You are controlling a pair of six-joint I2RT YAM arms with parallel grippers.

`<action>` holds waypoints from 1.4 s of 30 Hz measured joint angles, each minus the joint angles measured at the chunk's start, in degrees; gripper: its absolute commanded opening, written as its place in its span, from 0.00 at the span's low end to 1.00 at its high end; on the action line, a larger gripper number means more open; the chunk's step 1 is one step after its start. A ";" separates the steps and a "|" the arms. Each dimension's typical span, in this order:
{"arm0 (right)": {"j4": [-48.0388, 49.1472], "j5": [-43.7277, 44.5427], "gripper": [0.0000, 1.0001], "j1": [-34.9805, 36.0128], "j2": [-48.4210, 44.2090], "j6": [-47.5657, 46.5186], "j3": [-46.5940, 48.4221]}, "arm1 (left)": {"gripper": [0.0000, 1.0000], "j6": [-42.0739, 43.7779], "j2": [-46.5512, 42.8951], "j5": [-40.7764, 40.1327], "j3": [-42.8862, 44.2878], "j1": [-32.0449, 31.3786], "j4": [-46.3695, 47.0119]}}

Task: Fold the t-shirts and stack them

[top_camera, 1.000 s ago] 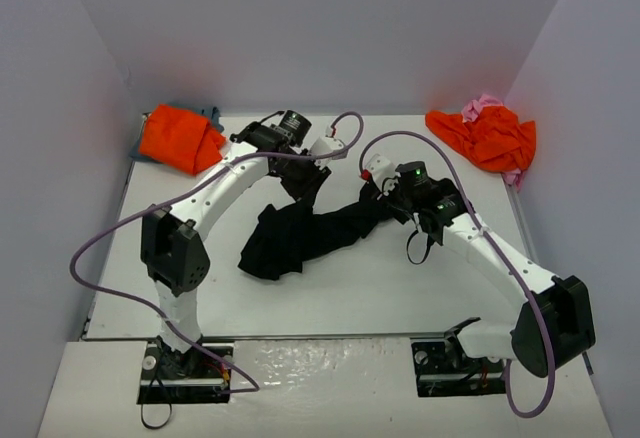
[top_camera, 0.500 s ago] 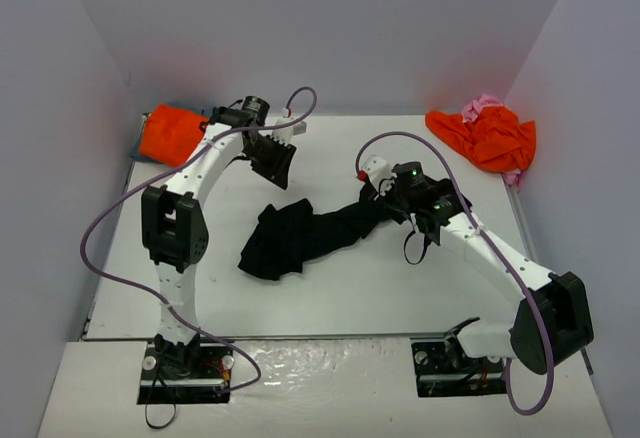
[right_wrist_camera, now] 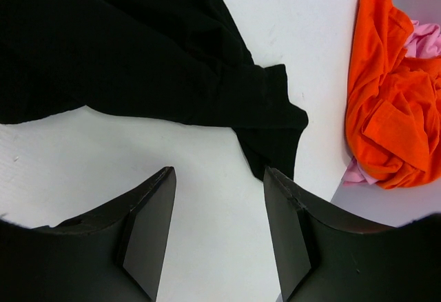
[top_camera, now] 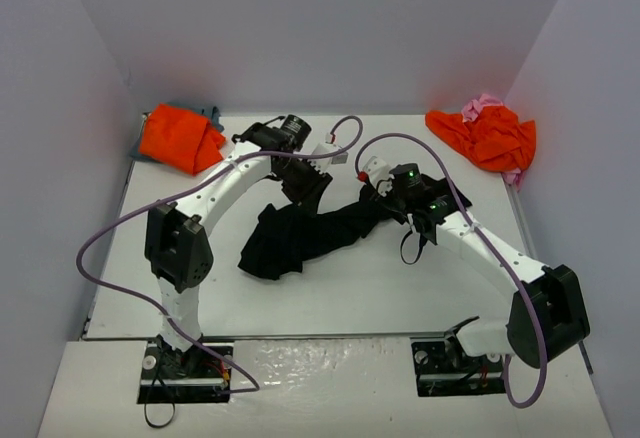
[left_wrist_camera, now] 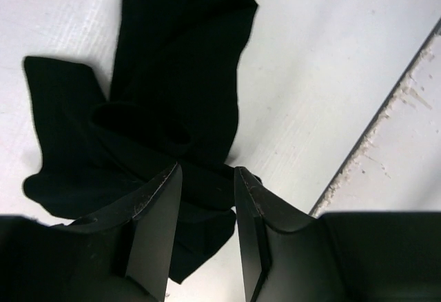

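Back from the far-left corner swings the left arm, and its gripper (left_wrist_camera: 204,171) now hangs over the black t-shirt (top_camera: 300,236), which hasn't budged. That shirt lies bunched in a long band across the middle of the table (top_camera: 400,288). It runs from a fat clump on the near left to a thinner end at the far right. The left fingers stand slightly apart above the cloth, pinching nothing. The right gripper (right_wrist_camera: 218,171) is about half open over bare table, with the shirt's right end just beyond its tips. One orange t-shirt (top_camera: 180,138) lies on a blue-grey t-shirt (top_camera: 210,113) in the far-left corner. Another orange t-shirt (top_camera: 485,136) lies with a pink t-shirt (top_camera: 487,105) at the far right.
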 measured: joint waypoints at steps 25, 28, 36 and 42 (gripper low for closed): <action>1.25 0.08 0.51 -0.71 -0.92 0.04 -1.85 | 0.41 0.00 11.42 -5.74 4.93 1.41 -0.75; 1.28 0.08 0.51 -0.75 -1.33 0.04 -2.19 | 0.41 0.01 11.45 -6.50 5.28 1.41 -0.80; 1.39 0.05 0.52 -0.78 -1.46 0.04 -2.44 | 0.41 0.02 11.45 -8.08 6.74 1.63 -1.12; 1.41 0.03 0.52 -0.81 -1.46 0.22 -2.60 | 0.41 0.05 11.45 -9.32 7.05 1.96 -1.23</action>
